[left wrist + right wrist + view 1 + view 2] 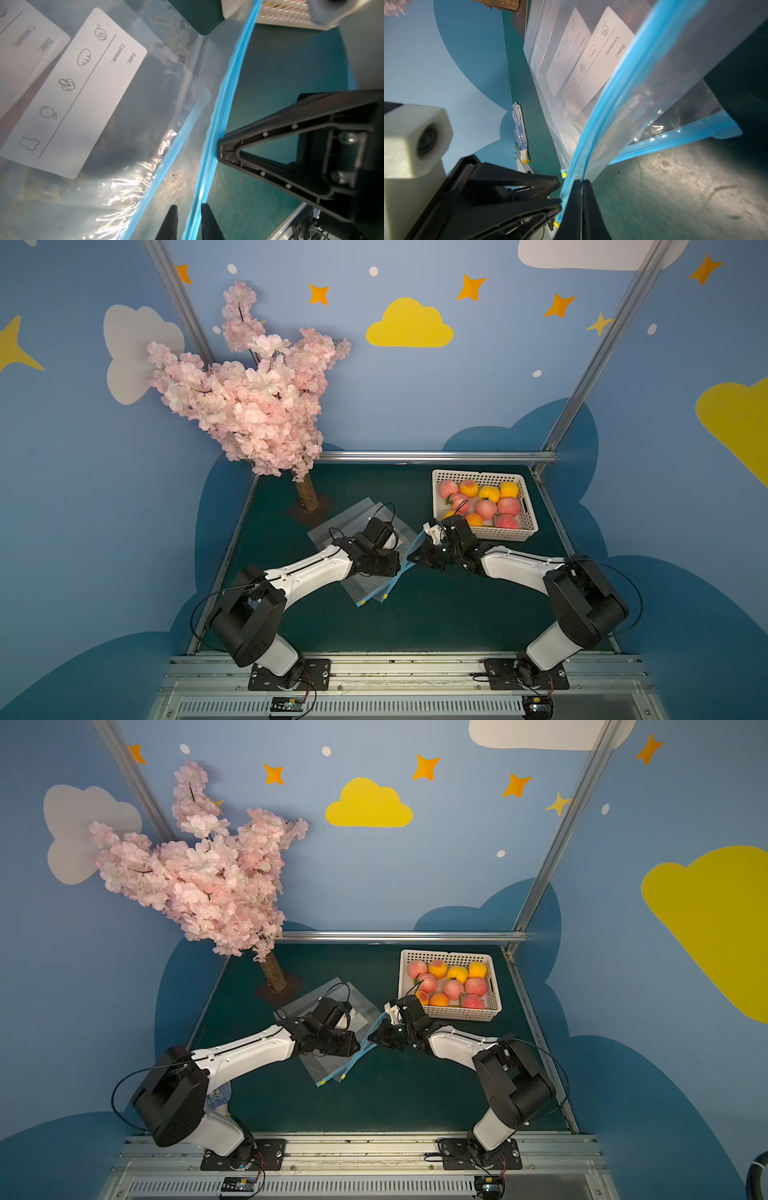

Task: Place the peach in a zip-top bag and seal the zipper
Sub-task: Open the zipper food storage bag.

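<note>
- Several peaches (485, 509), every one I can see, lie in the white basket (505, 534) at the table's far right.
- Mid-table, the upper bag (145, 99) overlaps the lower bag (25, 41).
- Its blue zipper strip (228, 89) is lifted off the mat (415, 622). A second blue strip (675, 141) lies flat; I cannot tell whose.
- My right gripper (581, 184) is pinched tight on the lifted strip.
- My left gripper (190, 209) straddles the same strip, jaws narrowly apart, with a gap showing.
- Bare mat lies on the near side of the bags. The basket's corner is just beside my right wrist. The blossom tree (307, 497) stands beyond the bags, far left.
</note>
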`<state>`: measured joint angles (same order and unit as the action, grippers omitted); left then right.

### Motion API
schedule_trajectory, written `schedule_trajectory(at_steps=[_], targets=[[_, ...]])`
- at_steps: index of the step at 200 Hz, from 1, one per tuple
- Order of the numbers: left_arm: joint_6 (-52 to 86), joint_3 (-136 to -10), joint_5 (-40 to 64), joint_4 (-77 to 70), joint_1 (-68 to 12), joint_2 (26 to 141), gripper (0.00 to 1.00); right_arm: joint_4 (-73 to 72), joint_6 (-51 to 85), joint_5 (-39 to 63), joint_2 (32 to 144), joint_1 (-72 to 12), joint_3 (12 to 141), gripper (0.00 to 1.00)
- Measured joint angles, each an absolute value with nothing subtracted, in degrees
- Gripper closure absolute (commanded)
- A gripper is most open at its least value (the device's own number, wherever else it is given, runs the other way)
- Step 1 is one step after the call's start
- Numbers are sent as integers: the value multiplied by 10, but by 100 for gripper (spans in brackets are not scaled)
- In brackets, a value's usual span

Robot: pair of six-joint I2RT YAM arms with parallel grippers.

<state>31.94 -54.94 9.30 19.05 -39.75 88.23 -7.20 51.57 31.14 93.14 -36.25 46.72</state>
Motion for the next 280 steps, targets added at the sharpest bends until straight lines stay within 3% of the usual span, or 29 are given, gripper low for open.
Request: schedule_trajectory(at_steps=[21, 58, 71, 129, 174, 216, 235, 256, 280], targets=[[318, -549, 94, 187, -397, 883, 83, -74, 516, 312, 942, -362, 467, 100], [315, -550, 93, 186, -397, 903, 68, -81, 520, 314, 958, -362, 467, 100], [314, -550, 95, 185, -396, 912, 67, -83, 521, 314, 961, -362, 467, 100], [314, -550, 96, 179, -396, 925, 82, -91, 522, 318, 964, -363, 467, 100], [313, -550, 99, 175, -396, 941, 81, -92, 523, 321, 965, -363, 467, 100], [311, -550, 103, 175, -396, 949, 97, -91, 523, 322, 967, -363, 467, 100], [309, -550, 103, 175, -396, 949, 97, -86, 522, 320, 968, -363, 467, 100], [309, -550, 104, 175, -397, 949, 97, -63, 522, 311, 968, -363, 470, 80], [309, -552, 105, 175, -398, 949, 97, -38, 517, 300, 968, -364, 472, 68]])
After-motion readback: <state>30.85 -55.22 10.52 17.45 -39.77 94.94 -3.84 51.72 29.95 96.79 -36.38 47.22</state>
